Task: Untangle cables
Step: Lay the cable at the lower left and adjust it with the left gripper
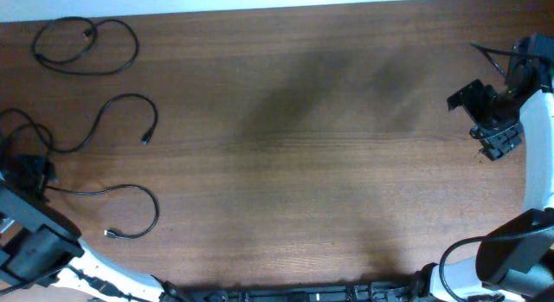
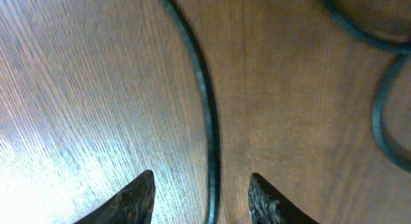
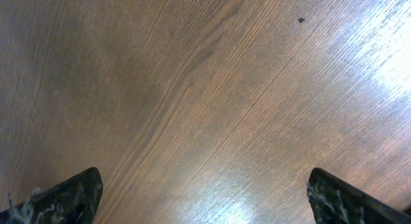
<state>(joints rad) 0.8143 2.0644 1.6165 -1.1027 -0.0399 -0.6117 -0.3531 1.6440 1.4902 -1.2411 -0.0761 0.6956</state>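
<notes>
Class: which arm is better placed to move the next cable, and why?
Left. The left tool straddles a cable, beside the other cables; the right tool hangs open over bare table, far off.

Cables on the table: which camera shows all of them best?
The overhead view: it shows all the cables spread along the left side of the table. The left wrist view shows only close-up stretches of the cables; the right wrist view shows only bare tabletop.

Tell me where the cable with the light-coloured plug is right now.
In the overhead view, the light-plug cable lies on the left side of the table, just below the middle cable. It curls out from beside the left gripper.
</notes>
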